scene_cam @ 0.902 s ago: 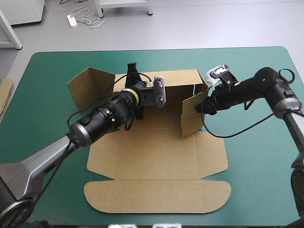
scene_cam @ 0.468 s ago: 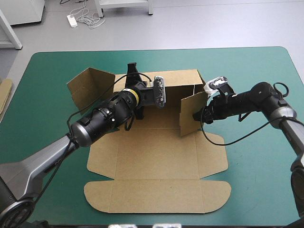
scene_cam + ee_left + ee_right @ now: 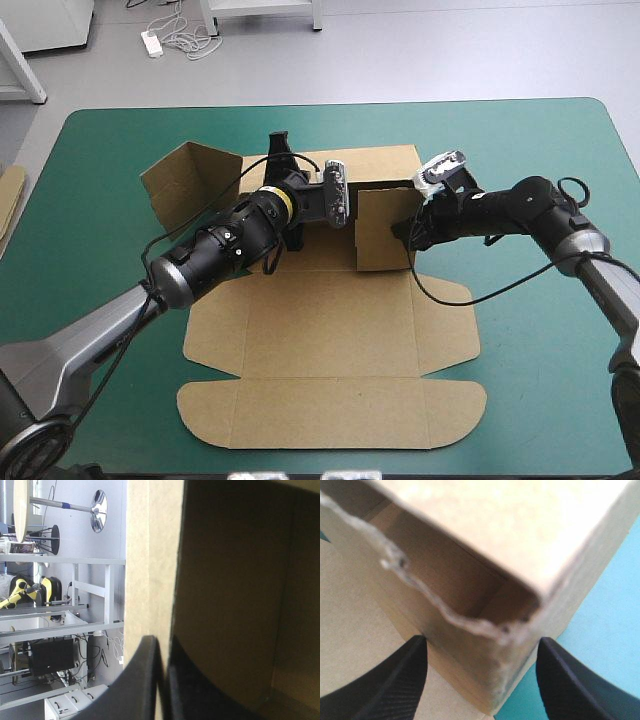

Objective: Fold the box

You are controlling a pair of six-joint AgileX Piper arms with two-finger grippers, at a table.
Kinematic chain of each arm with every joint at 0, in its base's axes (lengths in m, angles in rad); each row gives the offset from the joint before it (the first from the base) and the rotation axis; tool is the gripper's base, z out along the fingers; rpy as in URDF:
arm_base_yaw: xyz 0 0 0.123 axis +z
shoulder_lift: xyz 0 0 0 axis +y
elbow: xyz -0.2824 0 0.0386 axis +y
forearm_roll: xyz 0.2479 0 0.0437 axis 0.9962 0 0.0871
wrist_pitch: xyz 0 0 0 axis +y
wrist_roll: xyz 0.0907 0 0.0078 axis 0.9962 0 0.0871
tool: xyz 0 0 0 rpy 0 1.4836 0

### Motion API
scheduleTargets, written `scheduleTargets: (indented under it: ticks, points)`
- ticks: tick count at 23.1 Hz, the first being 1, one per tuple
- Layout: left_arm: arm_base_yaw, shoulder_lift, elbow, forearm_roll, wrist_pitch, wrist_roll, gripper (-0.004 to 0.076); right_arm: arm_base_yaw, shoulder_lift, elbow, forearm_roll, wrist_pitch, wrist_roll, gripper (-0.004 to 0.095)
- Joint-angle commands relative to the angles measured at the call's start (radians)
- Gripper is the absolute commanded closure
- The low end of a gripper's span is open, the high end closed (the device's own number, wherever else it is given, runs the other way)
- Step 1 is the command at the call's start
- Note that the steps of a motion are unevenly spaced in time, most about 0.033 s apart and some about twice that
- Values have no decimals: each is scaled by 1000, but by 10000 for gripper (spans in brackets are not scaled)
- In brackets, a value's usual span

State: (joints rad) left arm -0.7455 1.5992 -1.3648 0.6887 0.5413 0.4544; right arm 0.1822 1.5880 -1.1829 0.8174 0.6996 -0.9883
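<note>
The brown box (image 3: pixel 330 330) lay in the middle of the teal-green surface (image 3: pixel 540 340), its back wall raised; the left fingers (image 3: pixel 145 680) were clamped together on that wall; the right fingers (image 3: pixel 395 680) stood apart, straddling the upright right flap's corner

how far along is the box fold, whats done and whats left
Roughly midway on the box. Done: the back wall stands upright, with the left gripper shut on its edge. In hand: the open right gripper appears to press the right side flap inward. Left: the left side flap splays outward, and the front panels lie flat on the teal-green cover.
</note>
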Motion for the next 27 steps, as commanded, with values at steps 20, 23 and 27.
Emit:
scheduleTargets:
  ticks: [20,23,27]
  points:
    - [-27,-32,-16,7,56,-57,733,111,-50,-54,-242,-176,373,382]
    - [-27,-32,-18,10,38,-88,733,115,-50,-55,-263,-210,445,427]
    - [-27,-32,-18,10,32,-101,733,115,-50,-59,-260,-225,444,612]
